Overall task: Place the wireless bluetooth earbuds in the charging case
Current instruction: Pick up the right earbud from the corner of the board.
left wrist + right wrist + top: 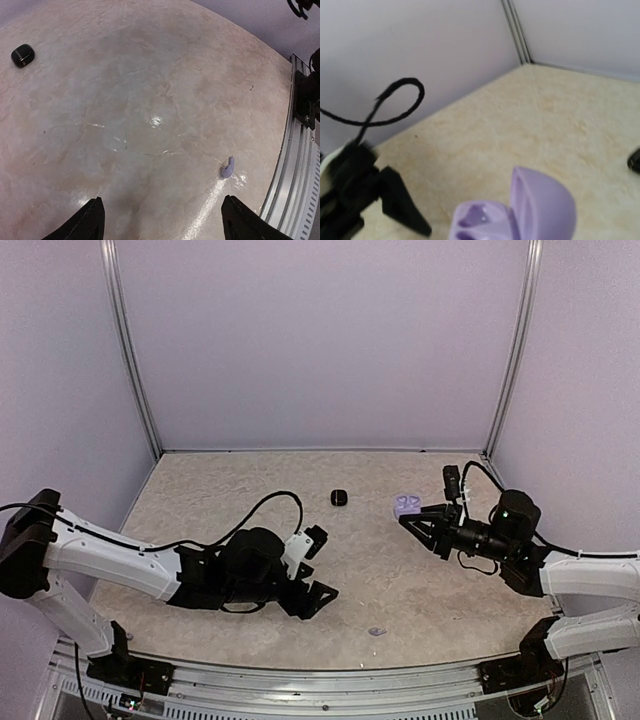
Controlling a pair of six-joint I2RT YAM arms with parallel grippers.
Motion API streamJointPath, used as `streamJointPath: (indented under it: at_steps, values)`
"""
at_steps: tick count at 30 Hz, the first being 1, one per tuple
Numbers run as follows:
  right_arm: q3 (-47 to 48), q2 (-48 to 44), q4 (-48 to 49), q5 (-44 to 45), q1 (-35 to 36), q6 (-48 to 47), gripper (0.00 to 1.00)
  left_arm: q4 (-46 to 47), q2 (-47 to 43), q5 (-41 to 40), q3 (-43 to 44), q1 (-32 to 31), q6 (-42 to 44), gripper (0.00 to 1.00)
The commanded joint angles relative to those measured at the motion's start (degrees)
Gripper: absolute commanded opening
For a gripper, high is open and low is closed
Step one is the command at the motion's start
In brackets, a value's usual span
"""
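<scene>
A pale lavender earbud lies on the table, just ahead of my left gripper's right-hand finger; from above the earbud is near the front edge. My left gripper hovers low with its jaws wide apart and nothing between them. The lavender charging case stands with its lid up, its sockets showing. It sits at the tip of my right gripper, which is shut on it; the fingers are below the right wrist view's edge. From above the case is at the right.
A small closed black case rests on the table at mid-back, also the black case far left in the left wrist view. The metal rail runs along the table's near edge. Walls enclose the back and sides.
</scene>
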Motion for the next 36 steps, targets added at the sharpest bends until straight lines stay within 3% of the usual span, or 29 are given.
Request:
streamJointPath:
  at_steps: [1, 6, 13, 29, 36]
  values:
    - [0.65, -2.35, -7.7, -0.05, -1.43, -1.08, 0.0, 18.55, 9.73, 10.32, 4.47, -2.04, 14.09, 0.78]
    - [1.1, -3.85, -10.58, 0.2, -1.88, -2.12, 0.0, 19.61, 19.76, 16.1, 9.55, -3.77, 21.32, 0.73]
    - [1.42, -4.76, -12.94, -1.19, -2.25, -4.14, 0.0, 17.66, 26.34, 19.11, 14.08, -4.06, 27.03, 0.68]
    - [0.41, -8.35, -15.55, -1.29, -2.63, -6.94, 0.0, 10.94, 32.15, 23.8, 16.39, -4.42, 36.55, 0.5]
    - [-0.14, -9.24, -15.76, -1.03, -2.64, -7.62, 0.0, 11.59, 33.94, 23.53, 16.42, -3.87, 38.25, 0.37]
